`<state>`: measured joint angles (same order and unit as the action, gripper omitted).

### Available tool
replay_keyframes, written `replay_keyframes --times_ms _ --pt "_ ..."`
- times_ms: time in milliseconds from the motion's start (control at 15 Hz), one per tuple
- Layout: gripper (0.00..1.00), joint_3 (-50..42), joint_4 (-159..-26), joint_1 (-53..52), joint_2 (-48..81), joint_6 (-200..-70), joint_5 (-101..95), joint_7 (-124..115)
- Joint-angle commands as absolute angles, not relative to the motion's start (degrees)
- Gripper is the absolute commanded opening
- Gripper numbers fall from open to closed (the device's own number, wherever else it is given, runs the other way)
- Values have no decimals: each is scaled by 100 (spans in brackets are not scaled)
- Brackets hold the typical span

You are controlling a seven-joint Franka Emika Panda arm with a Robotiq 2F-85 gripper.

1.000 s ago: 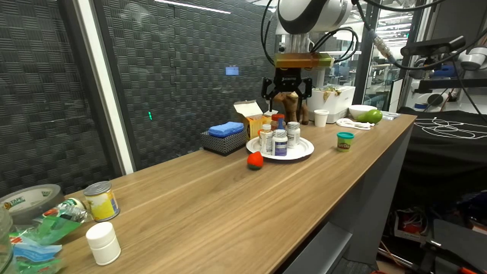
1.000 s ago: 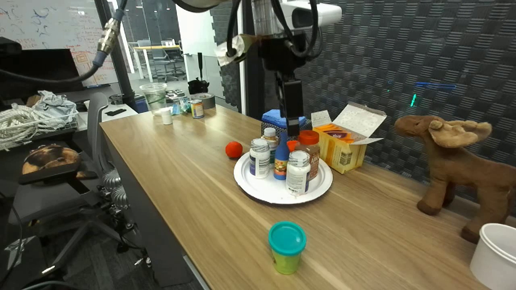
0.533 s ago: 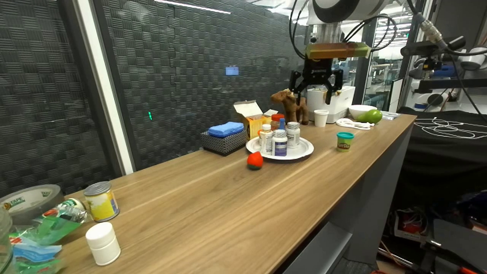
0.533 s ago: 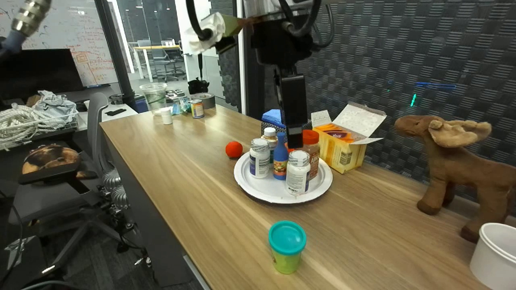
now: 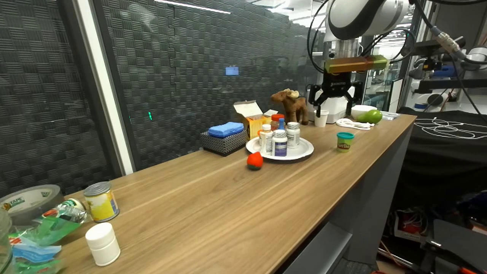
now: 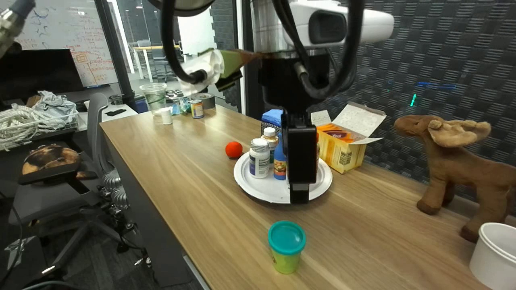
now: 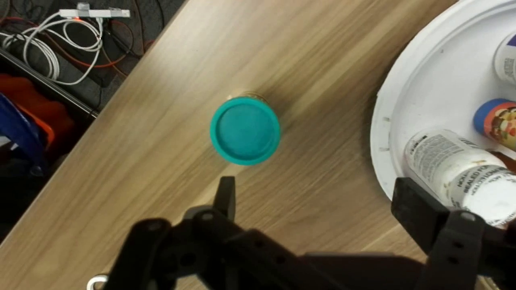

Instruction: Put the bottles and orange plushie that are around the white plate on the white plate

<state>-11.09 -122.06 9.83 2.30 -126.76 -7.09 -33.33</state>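
In an exterior view the pincer [image 5: 333,113] hangs past the plate [image 5: 303,151], fingers spread, nothing between them. The plushie [image 5: 255,161] sits on the bench [image 5: 205,194] just beside the plate, across from the pincer; the bottles [image 5: 280,145] stand upright on the plate. The plushie looks like all that remains, so fetching it is probably the step. Cross high, clear of the caps, then come straight down with a finger on each side.

In an exterior view the tub [image 6: 287,246] stands near the plate, and the pincer hides some of the bottles. A bare stretch of plate faces the tub: a good landing spot. Pinch the plushie gently round its middle, as it should give, and lift it over the rim.

In the wrist view bench shows between the spread fingers and the plushie is out of sight. One finger overlaps one of the bottles; rise before swinging across, lest it topple, and descend only once the plushie is centred.
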Motion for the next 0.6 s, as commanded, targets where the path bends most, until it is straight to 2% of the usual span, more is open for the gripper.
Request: replay_keyframes --times_ms 0,533 --pt "100 -1174 -12320 1051 176 -12641 -760 -3330" --pt "100 -1284 -12544 1207 308 -12732 -290 -3076"
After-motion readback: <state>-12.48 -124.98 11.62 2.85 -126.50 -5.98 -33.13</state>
